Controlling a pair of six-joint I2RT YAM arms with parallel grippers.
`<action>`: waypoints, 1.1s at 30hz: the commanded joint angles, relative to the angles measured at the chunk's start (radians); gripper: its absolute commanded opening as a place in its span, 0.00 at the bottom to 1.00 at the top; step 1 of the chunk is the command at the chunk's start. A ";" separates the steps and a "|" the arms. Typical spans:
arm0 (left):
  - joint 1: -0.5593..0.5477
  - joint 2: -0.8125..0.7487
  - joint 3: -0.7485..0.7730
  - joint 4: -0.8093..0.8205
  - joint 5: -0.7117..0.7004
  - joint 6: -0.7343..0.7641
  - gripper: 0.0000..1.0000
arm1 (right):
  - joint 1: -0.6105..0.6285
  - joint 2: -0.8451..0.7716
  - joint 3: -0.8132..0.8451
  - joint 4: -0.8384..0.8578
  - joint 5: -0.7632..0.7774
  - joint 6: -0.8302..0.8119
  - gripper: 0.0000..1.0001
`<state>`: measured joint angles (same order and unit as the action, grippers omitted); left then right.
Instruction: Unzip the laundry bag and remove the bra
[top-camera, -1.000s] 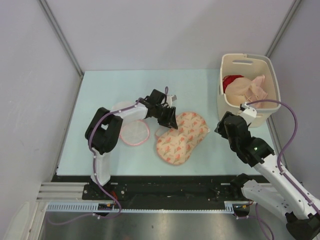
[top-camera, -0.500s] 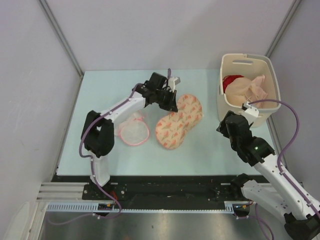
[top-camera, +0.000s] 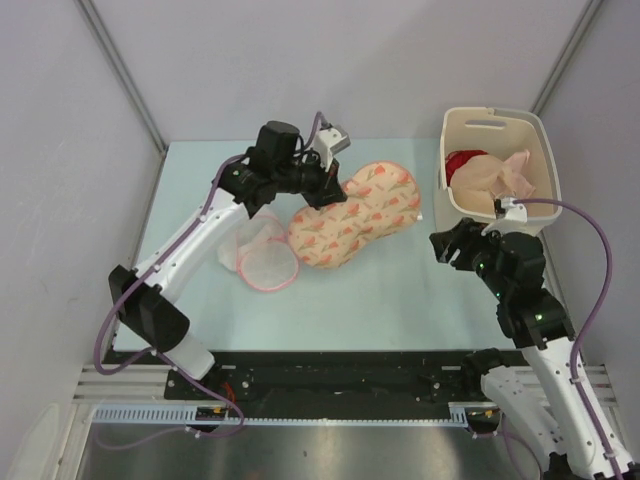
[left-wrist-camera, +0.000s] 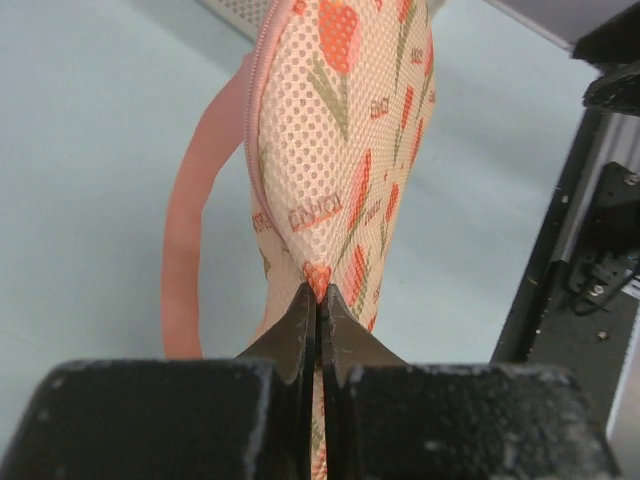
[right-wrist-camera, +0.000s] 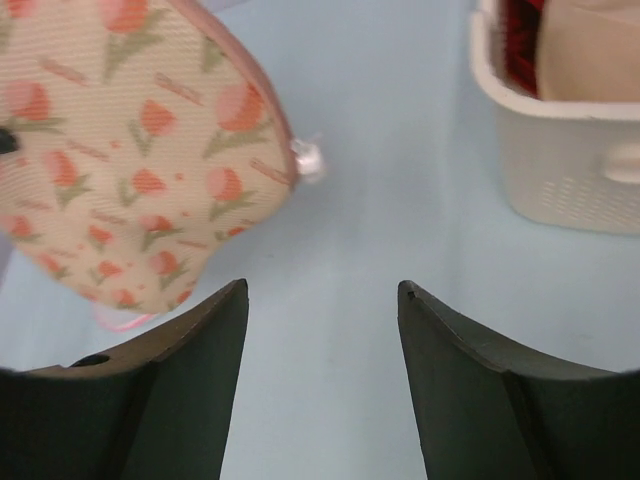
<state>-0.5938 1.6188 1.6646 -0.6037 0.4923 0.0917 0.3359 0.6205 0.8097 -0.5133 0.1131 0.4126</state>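
Top view and both wrist views, zip not yet opened. The basket (top-camera: 497, 125) at the far right corner of the table (top-camera: 200, 180) is taken as the landmark.

The laundry bag (top-camera: 355, 215) is shown just left of the basket. A second earlier it lay nearer the front edge and farther from the basket, so it has been drawn up and toward the basket. The left gripper (top-camera: 328, 190) is applied to the middle of the bag's back edge. It stood half open a second ago and is now fully closed, with a fold of the printed mesh pinched between the fingertips (left-wrist-camera: 318, 290). The gripped edge appears to be raised off the table.

The right gripper (top-camera: 447, 247) is held in front of the basket, jaws parted and holding nothing. In its wrist view a small pale tab (right-wrist-camera: 308, 157), judged to be the zip pull, is seen on the end of the bag nearest the basket.

A round mesh item with pink trim (top-camera: 265, 262) lies left of the bag, well left of the basket. A red garment (top-camera: 462, 162) and a pale peach garment (top-camera: 495, 175) lie in the basket. The bra is not seen and is presumed to be inside the closed bag.

The bag is thus anchored, and the pull is presented to the free gripper.
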 joint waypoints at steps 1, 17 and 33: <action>0.031 -0.106 0.017 0.021 0.198 0.056 0.00 | -0.133 -0.039 0.000 0.153 -0.485 -0.054 0.66; 0.144 -0.249 -0.083 0.166 0.287 -0.060 0.01 | -0.239 -0.091 -0.239 0.668 -0.762 0.086 0.72; 0.166 -0.284 -0.072 0.162 0.295 -0.072 0.01 | -0.022 -0.016 -0.474 1.142 -0.543 0.087 0.74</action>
<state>-0.4362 1.3758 1.5761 -0.4721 0.7197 0.0074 0.2584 0.5385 0.3534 0.3923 -0.4957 0.4774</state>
